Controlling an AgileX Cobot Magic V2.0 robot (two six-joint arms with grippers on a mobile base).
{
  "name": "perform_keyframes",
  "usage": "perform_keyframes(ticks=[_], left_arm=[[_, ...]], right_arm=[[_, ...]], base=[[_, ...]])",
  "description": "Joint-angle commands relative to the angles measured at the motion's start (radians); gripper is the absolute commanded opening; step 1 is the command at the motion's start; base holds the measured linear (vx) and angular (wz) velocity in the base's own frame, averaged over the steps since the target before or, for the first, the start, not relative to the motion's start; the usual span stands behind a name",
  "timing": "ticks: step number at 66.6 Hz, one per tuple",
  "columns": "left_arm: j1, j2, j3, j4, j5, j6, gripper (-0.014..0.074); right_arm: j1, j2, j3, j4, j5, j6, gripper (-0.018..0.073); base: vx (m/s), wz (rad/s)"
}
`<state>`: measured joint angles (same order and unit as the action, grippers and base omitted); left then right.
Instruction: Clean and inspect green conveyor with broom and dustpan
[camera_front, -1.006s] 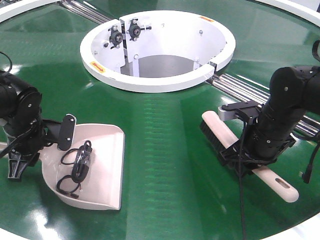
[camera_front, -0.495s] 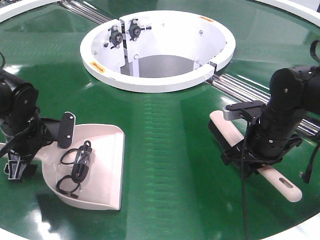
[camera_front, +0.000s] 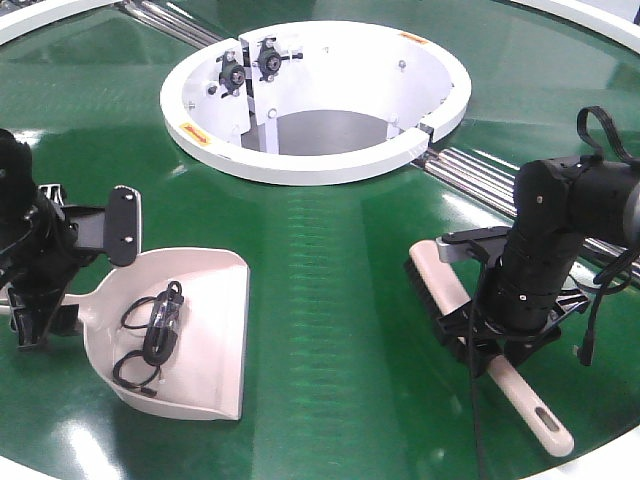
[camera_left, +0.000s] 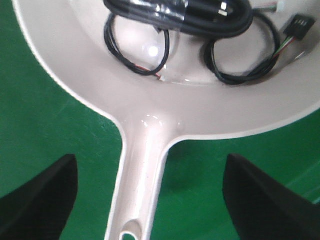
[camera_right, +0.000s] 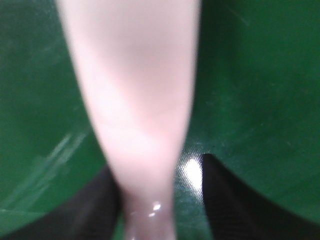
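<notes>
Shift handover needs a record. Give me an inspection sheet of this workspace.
Surface: green conveyor, glossy, no loose debris seen on the belt.
Job's things: dustpan flat on the belt; broom lying on the belt.
Clutter: bundled black cable inside the dustpan.
Grippers: left gripper open, fingers either side of the dustpan handle, not touching; right gripper astride the broom handle, closure unclear.
Cables: black arm cable looping above the right arm.
Surroundings: white central ring; steel roller strips beside it.
</notes>
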<state>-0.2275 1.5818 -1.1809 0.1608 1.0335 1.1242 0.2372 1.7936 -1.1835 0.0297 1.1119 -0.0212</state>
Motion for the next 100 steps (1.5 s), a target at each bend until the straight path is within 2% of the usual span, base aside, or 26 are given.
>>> perform_keyframes(ticks=[1,11,23,35,42,50,58,67,74,80,94,100], left_arm=[[-0.003,-0.066,-0.026,-0.03,-0.008,-0.006,0.0531],[-0.003,-0.105,-0.026,-0.104,-0.006,-0.006,0.0523],[-0.003,-0.141,-0.026,-0.263,0.021,-0.037,0.0523],[-0.003,-0.181,-0.026,-0.366,0.026,-0.168,0.0523],[-0.003,-0.222,-0.026,-0.43,0.007,-0.308,0.0523],[-0.003,-0.279,-0.026,-0.459,-0.003,-0.45,0.0523],[-0.003,-0.352,-0.026,-0.526,-0.017,-0.476,0.0523],[-0.003,-0.451,-0.012,-0.559,-0.06,-0.489,0.0523],[-0.003,-0.549,0.054,-0.562,-0.144,-0.523,0.0523],[-0.003,-0.658,0.151,-0.562,-0.267,-0.556,0.0523],[-0.003,-0.989,0.47,-0.586,-0.583,-0.58,0.0523],[-0.003,-1.122,0.58,-0.574,-0.646,-0.578,0.052]], right_arm=[[-0.006,-0.045,-0.021,-0.008,-0.006,-0.002,0.0533],[-0.003,-0.077,-0.021,-0.004,-0.008,-0.018,0.0643],[-0.003,-0.205,-0.021,0.005,-0.081,-0.036,0.0639],[-0.003,-0.388,-0.021,0.005,-0.185,-0.055,0.0594],[-0.003,-0.494,-0.021,0.005,-0.235,-0.058,0.0566],[-0.003,-0.621,-0.013,0.005,-0.284,-0.078,0.0547],[-0.003,-0.755,0.056,0.012,-0.388,-0.094,0.0542],[-0.003,-0.91,0.202,0.003,-0.523,-0.114,0.0542],[-0.003,-1.027,0.327,-0.001,-0.635,-0.114,0.0542],[-0.003,-1.141,0.43,0.014,-0.694,-0.114,0.0542],[-0.003,-1.427,0.637,0.024,-0.734,-0.139,0.0542],[-0.003,-1.559,0.717,0.033,-0.76,-0.136,0.0541]], base=[[0.0,0.0],[0.0,0.0],[0.0,0.0],[0.0,0.0],[0.0,0.0],[0.0,0.0],[0.0,0.0],[0.0,0.0],[0.0,0.0],[0.0,0.0],[0.0,0.0],[0.0,0.0]])
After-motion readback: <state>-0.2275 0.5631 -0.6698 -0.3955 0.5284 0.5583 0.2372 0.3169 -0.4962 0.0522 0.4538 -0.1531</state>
